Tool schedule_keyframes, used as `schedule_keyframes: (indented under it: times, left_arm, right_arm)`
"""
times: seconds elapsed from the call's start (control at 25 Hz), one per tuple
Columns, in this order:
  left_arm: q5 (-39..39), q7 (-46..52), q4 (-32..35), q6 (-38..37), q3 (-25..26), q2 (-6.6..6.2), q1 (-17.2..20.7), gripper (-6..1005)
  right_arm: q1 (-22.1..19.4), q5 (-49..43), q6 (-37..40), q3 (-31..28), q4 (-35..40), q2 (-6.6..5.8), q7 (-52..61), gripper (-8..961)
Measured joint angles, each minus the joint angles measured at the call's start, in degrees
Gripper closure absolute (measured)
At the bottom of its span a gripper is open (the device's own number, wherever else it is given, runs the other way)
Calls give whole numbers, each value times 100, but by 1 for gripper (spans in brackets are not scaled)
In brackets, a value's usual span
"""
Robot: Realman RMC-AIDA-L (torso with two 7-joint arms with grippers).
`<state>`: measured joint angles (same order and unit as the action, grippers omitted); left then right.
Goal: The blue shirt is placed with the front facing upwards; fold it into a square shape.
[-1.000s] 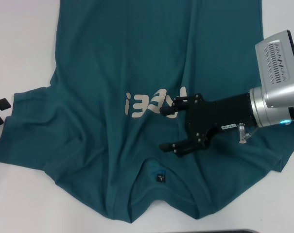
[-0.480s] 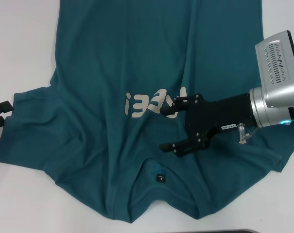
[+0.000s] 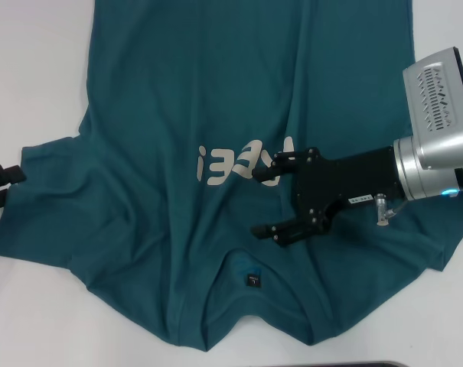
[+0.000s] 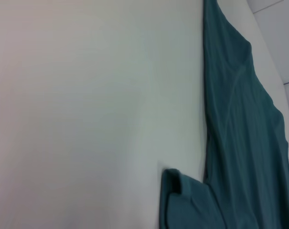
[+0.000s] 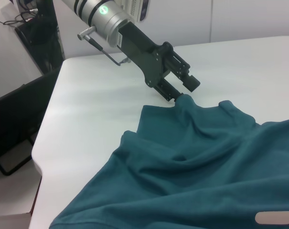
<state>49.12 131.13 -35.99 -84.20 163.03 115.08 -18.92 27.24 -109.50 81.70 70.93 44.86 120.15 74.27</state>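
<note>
The blue shirt (image 3: 177, 99) lies spread on the white table (image 3: 32, 69), front up. Its off-white lettering (image 3: 231, 162) is mid-chest, and the collar with its dark neck label (image 3: 252, 280) is toward me. My right gripper (image 3: 265, 196) hovers open over the chest, just right of the lettering, with nothing between its fingers. At the far left my left gripper (image 3: 0, 187) is open, its fingertips at the edge of the left sleeve. In the right wrist view the left gripper (image 5: 180, 88) touches the raised sleeve tip (image 5: 183, 100). The left wrist view shows only the shirt's side (image 4: 244, 143) and sleeve (image 4: 182, 205).
Bare table top (image 5: 111, 95) lies left of the shirt. Its rounded edge (image 5: 37, 157) drops off beside dark furniture (image 5: 15, 119). A black edge (image 3: 353, 365) lines the near side in the head view.
The left gripper has slid a little toward the near side along the sleeve edge. The right gripper and the shirt have stayed put.
</note>
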Motion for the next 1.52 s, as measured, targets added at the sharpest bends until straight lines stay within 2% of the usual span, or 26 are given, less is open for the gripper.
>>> schedule_keyframes:
  times: [1.12, 1.2, 1.52]
  left_arm:
    - [-90, -49, 88, 5, -479, -10, -253, 390]
    - [-102, -40, 88, 10, -508, -5, -272, 585]
    - [-41, -81, 75, -168, -443, -10, -258, 748]
  right_arm:
    - [-4, 85, 4, -8, 29, -9, 0, 52]
    - [-7, 92, 4, -8, 30, -10, 0, 53]
    - [-2, 96, -11, -16, 29, -20, -2, 53]
